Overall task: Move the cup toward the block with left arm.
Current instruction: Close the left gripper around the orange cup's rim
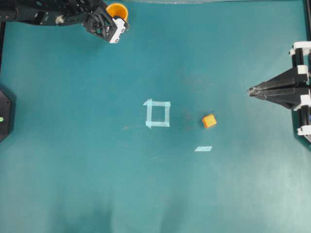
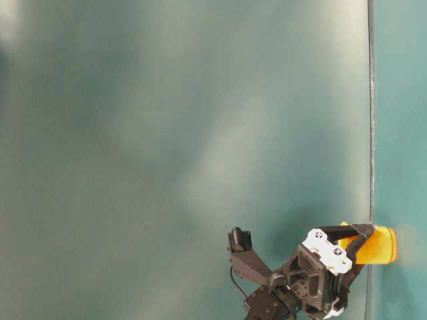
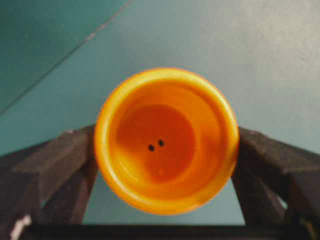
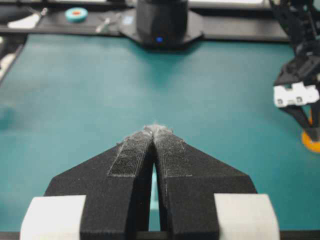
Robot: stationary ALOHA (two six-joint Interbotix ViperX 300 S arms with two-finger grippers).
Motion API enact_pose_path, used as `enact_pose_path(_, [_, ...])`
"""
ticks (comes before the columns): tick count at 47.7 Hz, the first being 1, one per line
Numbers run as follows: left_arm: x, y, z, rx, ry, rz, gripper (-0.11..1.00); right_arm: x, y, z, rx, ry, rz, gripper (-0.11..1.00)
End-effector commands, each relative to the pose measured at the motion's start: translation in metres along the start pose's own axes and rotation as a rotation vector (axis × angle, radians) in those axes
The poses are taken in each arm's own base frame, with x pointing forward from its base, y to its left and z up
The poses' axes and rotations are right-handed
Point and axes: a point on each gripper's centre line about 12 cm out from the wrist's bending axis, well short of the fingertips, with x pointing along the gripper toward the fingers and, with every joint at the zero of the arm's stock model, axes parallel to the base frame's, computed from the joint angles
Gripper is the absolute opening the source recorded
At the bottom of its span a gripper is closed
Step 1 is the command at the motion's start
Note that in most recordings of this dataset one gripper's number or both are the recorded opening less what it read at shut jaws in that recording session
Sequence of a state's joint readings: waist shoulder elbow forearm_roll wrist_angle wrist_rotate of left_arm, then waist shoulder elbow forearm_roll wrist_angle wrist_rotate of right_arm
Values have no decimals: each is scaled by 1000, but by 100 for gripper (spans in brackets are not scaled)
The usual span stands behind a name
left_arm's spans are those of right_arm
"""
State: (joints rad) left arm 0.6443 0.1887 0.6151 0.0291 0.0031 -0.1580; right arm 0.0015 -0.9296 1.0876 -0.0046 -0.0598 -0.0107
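The yellow-orange cup (image 1: 117, 8) stands upright at the far left edge of the table. My left gripper (image 1: 118, 13) is open around it, one black finger (image 3: 55, 160) on each side of the rim (image 3: 166, 75); whether the pads touch the cup's wall is hidden under the rim. In the right wrist view the cup (image 4: 311, 142) shows only as a sliver behind the left arm (image 4: 297, 85). The tiny orange block (image 1: 209, 121) lies right of centre, far from the cup. My right gripper (image 1: 250, 90) is shut and empty at the right edge, its pads (image 4: 131, 152) pressed together.
A pale blue tape square (image 1: 158, 113) marks the table's middle, and a short tape strip (image 1: 203, 148) lies just below the block. The table's far edge (image 1: 204, 1) runs right behind the cup. A black arm base (image 4: 162, 22) sits at the left side.
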Motion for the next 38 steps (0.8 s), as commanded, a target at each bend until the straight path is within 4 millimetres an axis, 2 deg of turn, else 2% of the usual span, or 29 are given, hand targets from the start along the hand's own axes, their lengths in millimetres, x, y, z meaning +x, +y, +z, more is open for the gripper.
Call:
enact_pose_path(1, [-4,0,12,-2,-28,-1,84,0,0,14,-3,-37,1,0])
enact_pose_path(8, [-5,0,11,-11,4,4,70,0,0,14,-3,-38,1,0])
enact_pose_path(12, [-10,-2,17,-11,0,2,69,0,0,15,-3,-40,1,0])
enact_pose_path(17, [-22,-13,35,22,-32,-15,69,0,0,15,-3,-40,1,0])
enact_pose_path(25, [-40,-39,62,96,-41,-51,69,0,0,15,-3,-40,1,0])
enact_pose_path(32, [-48,-66,69,153,59,-75,69,0,0,15,-5,-38,-1,0])
enact_pose_path(38, [-57,-94,78,198,73,-110,69,0,0,15,-5,-40,1,0])
